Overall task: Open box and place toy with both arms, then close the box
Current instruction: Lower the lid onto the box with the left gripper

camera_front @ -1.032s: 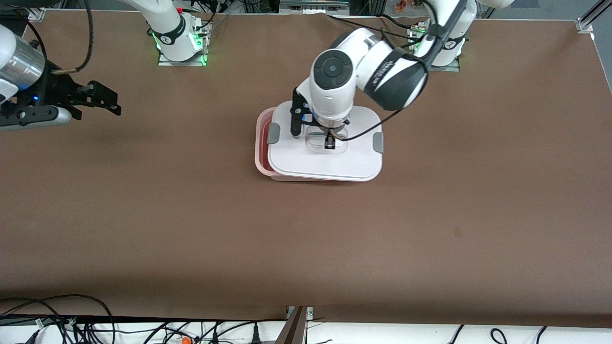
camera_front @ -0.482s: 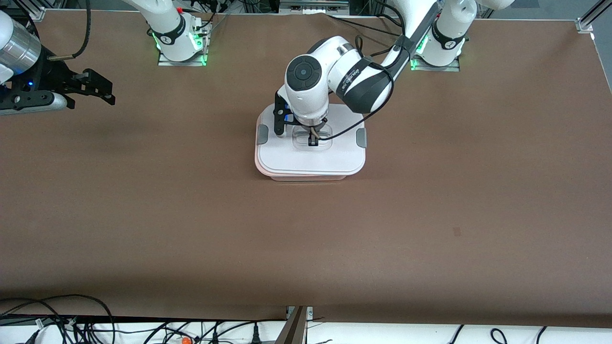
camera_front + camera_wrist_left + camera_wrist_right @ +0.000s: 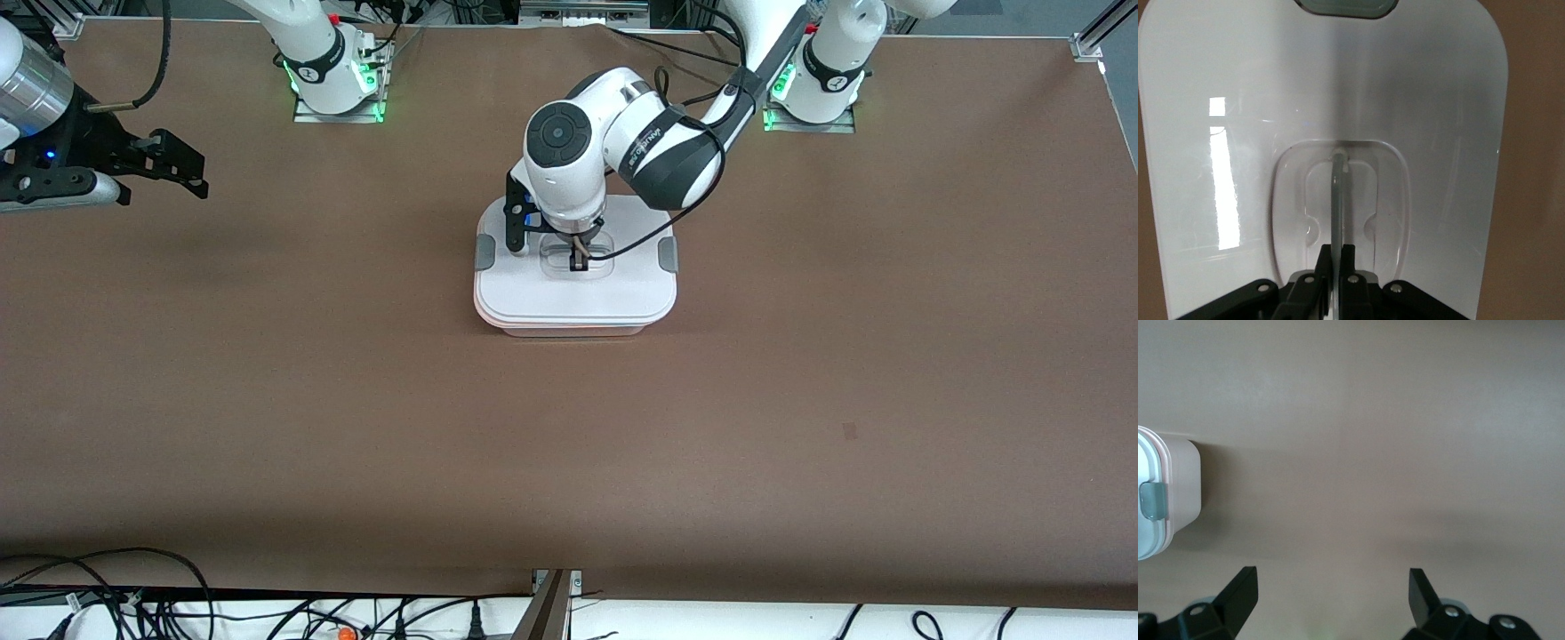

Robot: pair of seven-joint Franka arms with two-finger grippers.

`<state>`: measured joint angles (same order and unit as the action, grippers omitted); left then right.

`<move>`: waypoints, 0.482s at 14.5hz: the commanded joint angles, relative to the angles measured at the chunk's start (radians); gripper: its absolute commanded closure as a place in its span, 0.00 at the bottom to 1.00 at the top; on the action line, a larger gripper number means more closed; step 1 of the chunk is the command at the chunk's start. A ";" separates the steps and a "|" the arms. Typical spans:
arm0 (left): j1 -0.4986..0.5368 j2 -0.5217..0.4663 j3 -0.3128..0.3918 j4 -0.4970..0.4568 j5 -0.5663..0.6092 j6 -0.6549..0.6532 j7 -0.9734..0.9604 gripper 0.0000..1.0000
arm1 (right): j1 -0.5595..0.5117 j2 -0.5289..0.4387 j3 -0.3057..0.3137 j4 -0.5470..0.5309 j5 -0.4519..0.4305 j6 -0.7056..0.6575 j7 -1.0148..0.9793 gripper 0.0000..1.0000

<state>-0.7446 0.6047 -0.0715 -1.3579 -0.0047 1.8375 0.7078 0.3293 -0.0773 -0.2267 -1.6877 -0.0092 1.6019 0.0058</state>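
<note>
At mid-table the box [image 3: 575, 289] sits with its lid [image 3: 1325, 100] squarely on, the left gripper [image 3: 579, 260] pinched on the lid's handle [image 3: 1338, 193], the right gripper [image 3: 173, 167] spread wide, waiting over its own table end, no toy visible, so only release seems left.

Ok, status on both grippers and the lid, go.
Left gripper shut on clear recessed handle of white plastic lid, seated on pinkish box. Right gripper open, waiting over table's right-arm end. Nothing obstructing.

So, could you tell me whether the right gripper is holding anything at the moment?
No, the right gripper is open, with only bare table between its fingers and the box off to one side.
</note>
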 commanded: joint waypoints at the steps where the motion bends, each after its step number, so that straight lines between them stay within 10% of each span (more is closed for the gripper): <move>1: -0.013 0.046 0.013 0.071 0.018 -0.008 -0.039 1.00 | -0.013 0.024 0.014 0.043 -0.012 -0.007 0.014 0.00; 7: -0.036 0.061 0.012 0.074 0.043 -0.009 -0.077 1.00 | -0.013 0.071 0.014 0.098 0.001 -0.020 0.011 0.00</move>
<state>-0.7526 0.6315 -0.0684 -1.3265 0.0032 1.8353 0.6573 0.3293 -0.0291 -0.2265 -1.6334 -0.0096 1.6055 0.0058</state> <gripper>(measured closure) 0.930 0.000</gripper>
